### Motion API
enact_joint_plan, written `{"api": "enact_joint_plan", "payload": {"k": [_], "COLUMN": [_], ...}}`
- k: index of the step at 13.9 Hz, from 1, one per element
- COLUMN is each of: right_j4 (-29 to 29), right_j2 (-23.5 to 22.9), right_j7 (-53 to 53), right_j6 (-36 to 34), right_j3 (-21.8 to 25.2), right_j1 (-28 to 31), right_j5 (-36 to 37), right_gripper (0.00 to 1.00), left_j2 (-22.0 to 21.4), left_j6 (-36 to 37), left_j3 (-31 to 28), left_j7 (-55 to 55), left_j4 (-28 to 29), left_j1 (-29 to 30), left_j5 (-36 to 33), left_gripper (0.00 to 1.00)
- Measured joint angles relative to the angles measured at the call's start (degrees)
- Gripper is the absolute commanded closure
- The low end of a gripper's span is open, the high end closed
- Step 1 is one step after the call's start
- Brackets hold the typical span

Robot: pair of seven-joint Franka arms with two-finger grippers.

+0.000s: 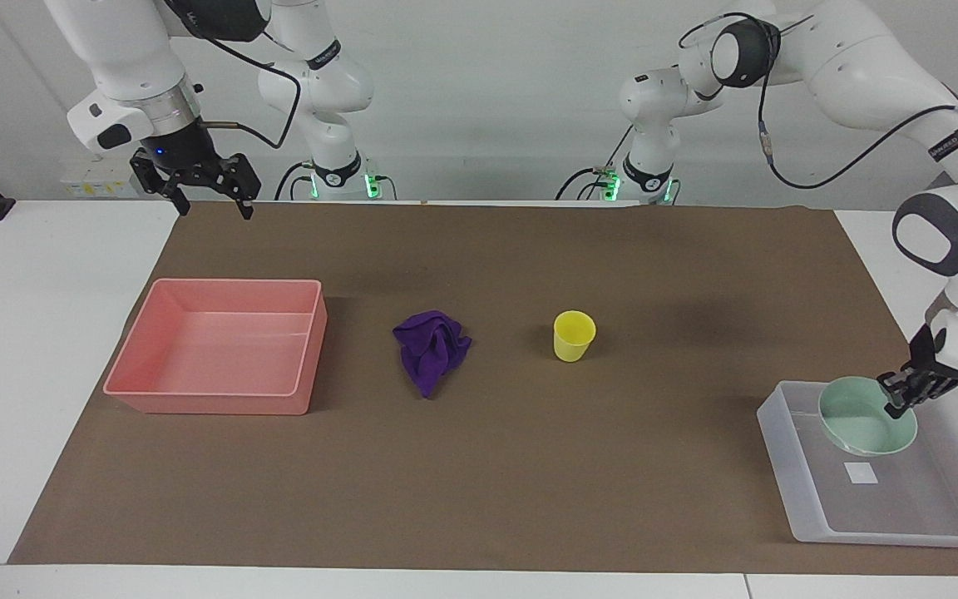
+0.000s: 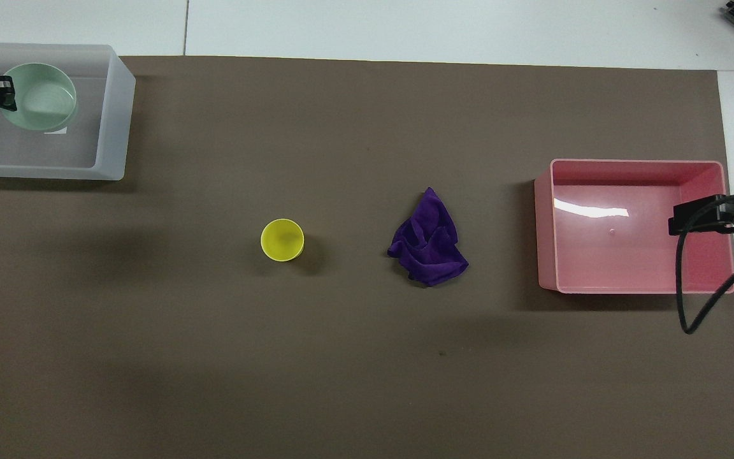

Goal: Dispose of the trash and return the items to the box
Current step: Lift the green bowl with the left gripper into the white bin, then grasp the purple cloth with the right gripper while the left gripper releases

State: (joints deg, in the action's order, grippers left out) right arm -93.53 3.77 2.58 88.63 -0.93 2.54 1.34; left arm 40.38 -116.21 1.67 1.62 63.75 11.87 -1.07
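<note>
My left gripper [image 1: 897,402] pinches the mint bowl [image 1: 866,426] over the translucent box [image 1: 803,499] (pink tray [image 1: 213,399], nine o'clock, holds nothing).

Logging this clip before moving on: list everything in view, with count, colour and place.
bowl: 1, mint green, held tilted over the clear tray
clear tray: 1, whitish translucent, left arm's end of the table
white sticker: 1, on the clear tray's floor
cup: 1, yellow, upright mid-mat
cloth wad: 1, deep purple, between cup and pink tray
pink tray: 1, right arm's end
mat: 1, brown, covers the table
left tool: shut on the bowl's rim
right tool: open, waiting raised over the mat's edge
</note>
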Motion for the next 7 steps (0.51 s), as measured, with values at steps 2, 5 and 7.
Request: {"api": "enact_joint_plan", "payload": {"k": [2,5,7], "right_j4": [-0.1,-1.7,-4.1], "right_j2": [0.0,0.0,-0.2], "right_j7": [0.0,0.0,1.4], "right_j6": [0.1,3.9,8.5], "right_j3": [-0.1,-0.6,-0.8], "right_j1": [-0.1,-0.5,-2.6], "right_j5": [-0.1,-0.3,-0.5], "right_gripper": [0.0,0.0,0.0], "left_j2": [3.8,5.8,6.9], "left_j6": [-1.3,-2.8,-3.3], "left_j3": [0.0,0.1,0.1], "left_j7": [0.0,0.0,0.0], "left_j4": [-3.3,-4.7,-4.7], "left_j1": [0.3,1.0,1.8], "left_j5": [0.0,0.0,0.0], "left_gripper": [1.0,1.0,1.0]}}
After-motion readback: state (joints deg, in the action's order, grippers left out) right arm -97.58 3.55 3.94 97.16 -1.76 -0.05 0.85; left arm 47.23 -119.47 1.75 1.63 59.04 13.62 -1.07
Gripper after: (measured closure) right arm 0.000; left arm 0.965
